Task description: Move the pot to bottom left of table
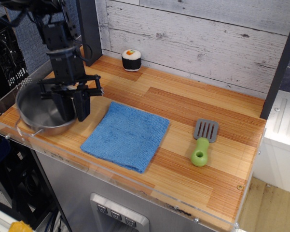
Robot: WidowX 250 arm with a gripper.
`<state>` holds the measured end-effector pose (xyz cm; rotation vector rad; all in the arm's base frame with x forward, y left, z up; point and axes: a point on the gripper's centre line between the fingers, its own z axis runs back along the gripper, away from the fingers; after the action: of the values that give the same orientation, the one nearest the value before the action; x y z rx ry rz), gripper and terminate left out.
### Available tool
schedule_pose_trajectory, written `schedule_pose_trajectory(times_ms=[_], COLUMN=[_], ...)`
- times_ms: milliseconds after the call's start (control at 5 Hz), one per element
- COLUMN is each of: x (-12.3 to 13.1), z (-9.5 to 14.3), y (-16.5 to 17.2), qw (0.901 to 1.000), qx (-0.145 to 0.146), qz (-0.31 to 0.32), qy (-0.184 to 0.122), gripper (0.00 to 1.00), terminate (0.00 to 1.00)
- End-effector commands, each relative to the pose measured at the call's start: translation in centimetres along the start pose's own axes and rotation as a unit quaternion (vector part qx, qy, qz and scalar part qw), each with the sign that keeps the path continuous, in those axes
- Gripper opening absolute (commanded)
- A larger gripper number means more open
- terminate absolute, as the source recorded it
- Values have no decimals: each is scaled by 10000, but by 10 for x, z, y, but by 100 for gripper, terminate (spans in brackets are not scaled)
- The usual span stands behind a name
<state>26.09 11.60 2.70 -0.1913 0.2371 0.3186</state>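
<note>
Pot at the table's left front corner

The pot is sitting on the table, left of the cloth. The gripper is hanging over the pot's right rim, fingers spread either side of it.

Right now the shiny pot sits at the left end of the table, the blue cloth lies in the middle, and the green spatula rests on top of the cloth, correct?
Not quite. In the observation.image view the green spatula lies on the bare wood to the right of the blue cloth, apart from it. The pot is at the left end of the table, as you say.
</note>
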Motion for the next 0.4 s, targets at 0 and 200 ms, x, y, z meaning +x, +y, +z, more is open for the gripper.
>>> schedule_pose_trajectory(times_ms=[0,200], x=[-34,-52], z=[93,121], y=[-11,-25], qw=[9872,9743], qx=[457,623], qz=[-105,-406], qy=[-1527,-2125], gripper=[100,100], terminate=[0,0])
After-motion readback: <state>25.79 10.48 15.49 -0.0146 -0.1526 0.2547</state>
